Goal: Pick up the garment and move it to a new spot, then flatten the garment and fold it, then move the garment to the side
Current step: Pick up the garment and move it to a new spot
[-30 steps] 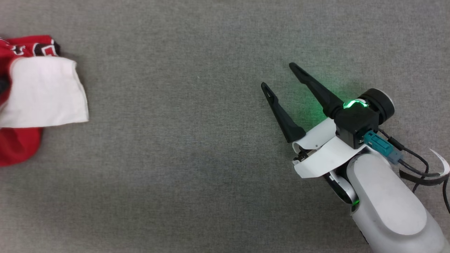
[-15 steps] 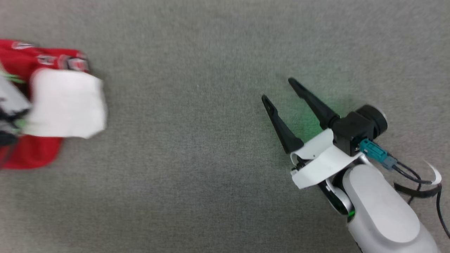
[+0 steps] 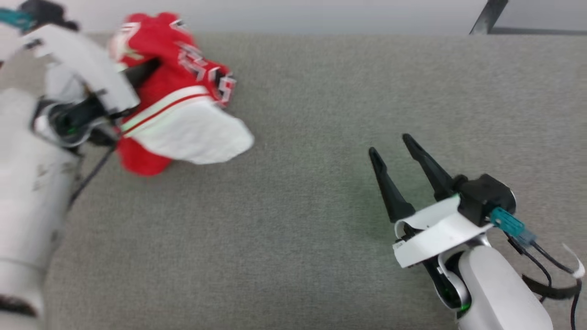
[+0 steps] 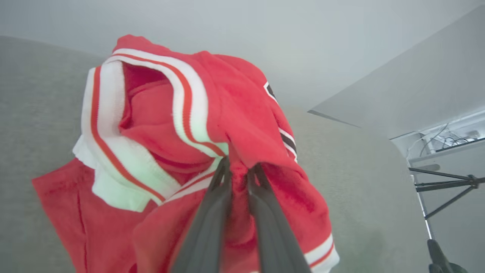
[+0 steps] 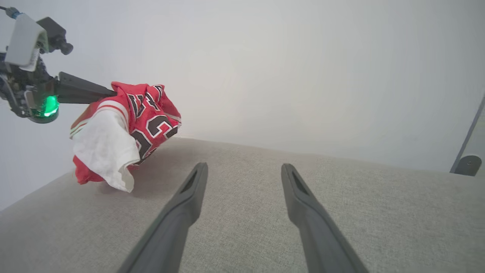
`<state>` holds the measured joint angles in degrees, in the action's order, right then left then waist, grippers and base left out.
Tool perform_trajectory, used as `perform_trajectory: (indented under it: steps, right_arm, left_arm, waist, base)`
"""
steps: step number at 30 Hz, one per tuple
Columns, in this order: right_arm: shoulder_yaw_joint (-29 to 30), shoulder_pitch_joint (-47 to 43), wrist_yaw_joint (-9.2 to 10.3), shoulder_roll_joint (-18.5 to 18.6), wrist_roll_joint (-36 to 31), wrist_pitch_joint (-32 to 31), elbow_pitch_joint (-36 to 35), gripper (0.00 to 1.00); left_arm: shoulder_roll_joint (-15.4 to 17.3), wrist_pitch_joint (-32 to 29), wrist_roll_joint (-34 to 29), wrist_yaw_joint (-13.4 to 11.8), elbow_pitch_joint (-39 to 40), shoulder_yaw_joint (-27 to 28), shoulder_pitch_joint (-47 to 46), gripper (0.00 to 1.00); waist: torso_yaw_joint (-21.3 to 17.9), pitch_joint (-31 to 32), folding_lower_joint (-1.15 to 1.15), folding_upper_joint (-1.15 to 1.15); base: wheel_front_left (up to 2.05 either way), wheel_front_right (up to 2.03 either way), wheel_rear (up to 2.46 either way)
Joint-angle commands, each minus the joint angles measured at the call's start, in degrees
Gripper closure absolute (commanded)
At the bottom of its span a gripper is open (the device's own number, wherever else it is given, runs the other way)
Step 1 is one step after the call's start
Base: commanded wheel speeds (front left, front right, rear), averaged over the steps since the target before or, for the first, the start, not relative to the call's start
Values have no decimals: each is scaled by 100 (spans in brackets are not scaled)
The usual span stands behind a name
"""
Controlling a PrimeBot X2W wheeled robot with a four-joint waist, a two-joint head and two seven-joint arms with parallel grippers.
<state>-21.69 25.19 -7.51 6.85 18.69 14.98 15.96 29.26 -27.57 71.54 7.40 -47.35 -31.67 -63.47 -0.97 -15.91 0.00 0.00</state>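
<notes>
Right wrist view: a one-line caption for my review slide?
Left end effector grips the bunched red jersey over the grey surface; right end effector open, empty.

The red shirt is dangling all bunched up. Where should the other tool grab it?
Grab the white sleeve from the robot's right: it droops free toward the open right tool, while the left tool pinches the red shirt near its striped trim.
</notes>
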Motion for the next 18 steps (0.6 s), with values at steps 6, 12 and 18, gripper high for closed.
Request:
perform_trajectory:
  steps: [6,12,18]
  right_arm:
    - [493,-433,4,-146,-1,28,-207,0]
    - [866,-625,3,-276,-27,28,-428,0]
    - [1024,-654,3,-349,-15,22,-585,0]
  left_arm:
    - [-841,-37,-73,-16,-122,-263,-424,100]
    - [-1506,-45,-421,11,19,-862,-590,100]
    - [-1680,-335,-583,11,275,-1524,-504,100]
  waist:
    - [-525,231,0,0]
    - [-1003,116,0,0]
    - [-1473,-128,0,0]
  base:
    - [0,0,0]
    - [0,0,0]
    - [0,0,0]
